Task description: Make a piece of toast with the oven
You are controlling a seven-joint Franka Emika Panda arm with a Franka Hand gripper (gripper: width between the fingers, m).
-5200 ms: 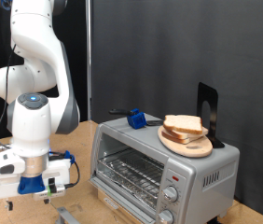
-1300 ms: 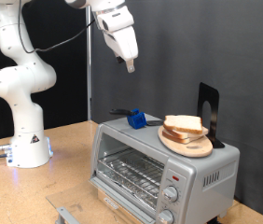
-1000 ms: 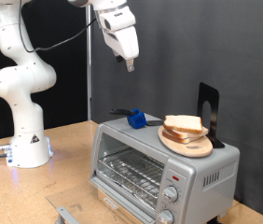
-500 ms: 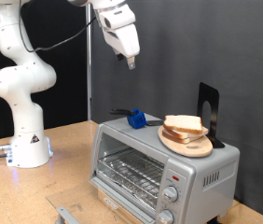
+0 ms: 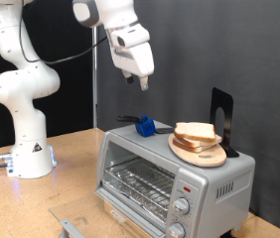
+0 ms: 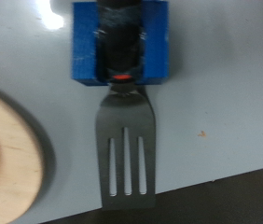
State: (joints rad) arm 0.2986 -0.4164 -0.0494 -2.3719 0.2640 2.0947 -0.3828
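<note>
The silver-grey oven (image 5: 170, 177) stands at the exterior view's lower right, its wire rack showing through the front and two knobs (image 5: 181, 212) under a red light. On its top a round wooden board (image 5: 202, 154) carries stacked pale bread slices (image 5: 195, 131); I cannot single out the piece of toast among them. My gripper (image 5: 143, 85) hangs in the air above the oven's top, left of the bread, with nothing in it. The wrist view looks straight down on a black slotted spatula (image 6: 124, 154) in a blue holder (image 6: 122, 42), with the board's edge (image 6: 15, 163) beside it; no fingers show there.
The blue holder (image 5: 145, 126) and the spatula handle lie on the oven top left of the board. A black stand (image 5: 220, 119) rises behind the bread. The robot's white base (image 5: 29, 149) stands on the wooden table at the left. A grey flat piece (image 5: 70, 228) lies at the bottom edge.
The arm, folded low at the left 5.2 s ago, rose high. In the last half second the gripper came down and a little right, towards the oven's top.
</note>
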